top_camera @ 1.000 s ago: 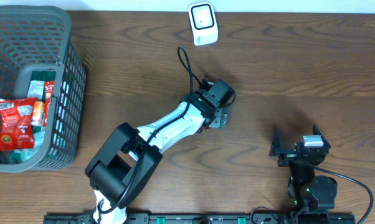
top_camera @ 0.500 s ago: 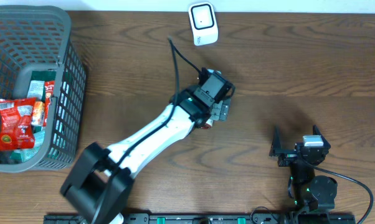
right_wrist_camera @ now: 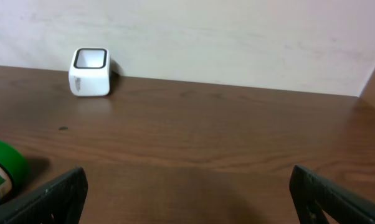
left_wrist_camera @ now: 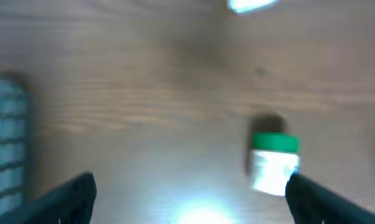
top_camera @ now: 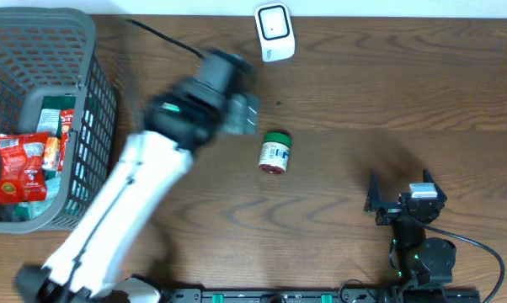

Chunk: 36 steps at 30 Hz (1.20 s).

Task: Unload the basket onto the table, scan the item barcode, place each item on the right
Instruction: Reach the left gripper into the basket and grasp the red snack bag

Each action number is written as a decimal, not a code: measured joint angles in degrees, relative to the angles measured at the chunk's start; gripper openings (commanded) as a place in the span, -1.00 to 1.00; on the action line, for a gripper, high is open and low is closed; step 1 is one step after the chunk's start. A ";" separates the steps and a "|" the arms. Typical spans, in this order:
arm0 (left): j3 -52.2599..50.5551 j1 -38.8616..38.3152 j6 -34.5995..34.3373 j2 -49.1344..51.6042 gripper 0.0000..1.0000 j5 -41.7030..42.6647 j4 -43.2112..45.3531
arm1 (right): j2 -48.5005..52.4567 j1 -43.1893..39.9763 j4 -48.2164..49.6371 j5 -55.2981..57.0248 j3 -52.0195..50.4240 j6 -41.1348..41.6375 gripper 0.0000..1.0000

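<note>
The item, a small jar [top_camera: 275,152] with a green lid and a white label, lies on its side on the wooden table, free of both grippers. The left wrist view shows the jar [left_wrist_camera: 273,163] blurred, just inside the right finger. My left gripper [top_camera: 243,114] hangs open and empty, up and to the left of the jar, smeared by motion. The white barcode scanner [top_camera: 274,32] stands at the table's far edge; the right wrist view has the scanner [right_wrist_camera: 90,71] at the back left. My right gripper [top_camera: 401,192] rests open and empty at the front right.
A grey mesh basket [top_camera: 93,101] stands at the far left, holding red snack packets [top_camera: 22,164] and a green pack. The left arm's black cable trails toward the back edge.
My left arm has swung left and away from the jar, which was under the gripper before and now lies alone on the table. The right arm has not moved.
</note>
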 measured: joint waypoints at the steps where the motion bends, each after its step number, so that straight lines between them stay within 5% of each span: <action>1: 3.67 3.15 0.50 -0.48 0.95 -0.02 -2.60 | 0.00 0.00 -0.02 0.02 0.00 0.00 0.99; 6: 12.72 18.88 1.88 -2.95 0.98 -0.24 -6.75 | 0.00 0.00 -0.02 0.02 0.00 -0.02 0.99; 17: 13.11 48.50 2.10 -0.57 0.99 -0.33 -6.99 | 0.00 0.00 -0.02 0.02 0.00 0.00 0.99; 22: 12.31 54.90 2.01 2.38 0.50 -0.39 -6.97 | 0.00 0.00 -0.02 0.02 0.00 -0.02 0.98; 36: 9.75 58.51 2.78 22.36 0.54 -0.66 -8.26 | 0.00 0.00 -0.02 0.02 0.02 0.00 0.98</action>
